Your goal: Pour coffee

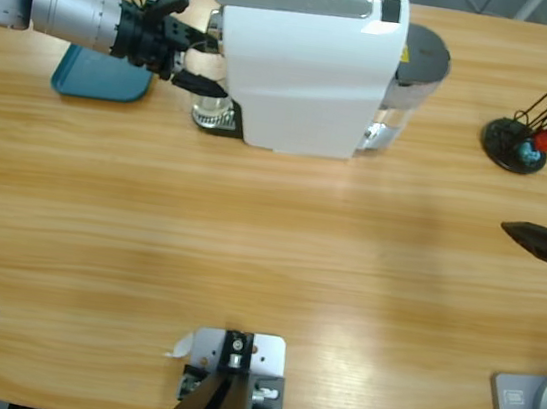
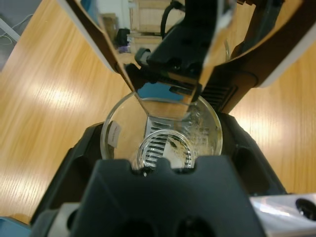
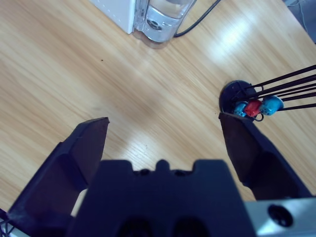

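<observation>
A long wooden table (image 1: 267, 254) carries a white coffee machine (image 1: 307, 68). Under its spout stands a clear glass (image 2: 160, 133), no coffee discernible inside; the left gripper (image 1: 194, 55) has its jaws around the glass. Well right of the machine, the right gripper (image 3: 163, 140) hangs wide apart near a black capsule stand (image 1: 515, 144).

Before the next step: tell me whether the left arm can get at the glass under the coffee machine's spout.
Probably yes: the left gripper is already at the glass, its jaws on either side of it; only the coffee machine overhangs closely above.
</observation>
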Tool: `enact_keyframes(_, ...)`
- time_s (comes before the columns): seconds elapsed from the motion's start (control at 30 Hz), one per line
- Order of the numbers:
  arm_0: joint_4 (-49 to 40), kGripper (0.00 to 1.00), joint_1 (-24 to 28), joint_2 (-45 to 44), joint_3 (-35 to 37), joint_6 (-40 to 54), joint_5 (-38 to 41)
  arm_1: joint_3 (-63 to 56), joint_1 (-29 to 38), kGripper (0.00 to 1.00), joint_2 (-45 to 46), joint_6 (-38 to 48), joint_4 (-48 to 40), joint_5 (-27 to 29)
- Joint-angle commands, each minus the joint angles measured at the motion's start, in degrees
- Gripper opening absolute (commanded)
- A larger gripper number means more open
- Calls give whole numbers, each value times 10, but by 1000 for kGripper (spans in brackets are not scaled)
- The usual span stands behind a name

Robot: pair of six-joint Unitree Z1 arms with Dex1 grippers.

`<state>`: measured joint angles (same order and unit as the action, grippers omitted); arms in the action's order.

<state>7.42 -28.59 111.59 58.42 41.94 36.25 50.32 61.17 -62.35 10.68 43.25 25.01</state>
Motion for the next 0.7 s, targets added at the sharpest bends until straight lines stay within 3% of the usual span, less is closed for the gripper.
enact_keyframes(0.03,13,0,-16,19,-25,-11,0,-2,5,991,-13,-6,5,7)
enact_keyframes(0.47,22,0,-16,2,-65,-26,-5,-5,5,987,-20,-4,-2,9)
enact_keyframes(0.5,27,254,-17,5,-65,-29,-6,-5,5,987,-20,-4,-2,9)
enact_keyframes(0.53,29,850,-16,5,-64,-33,-6,-5,5,987,-21,-4,-2,9)
enact_keyframes(0.57,32,968,-13,6,-64,-41,-6,-5,5,987,-21,-4,-2,9)
enact_keyframes(0.7,41,1000,-5,7,-65,-56,-6,-4,5,987,-22,-4,-2,9)
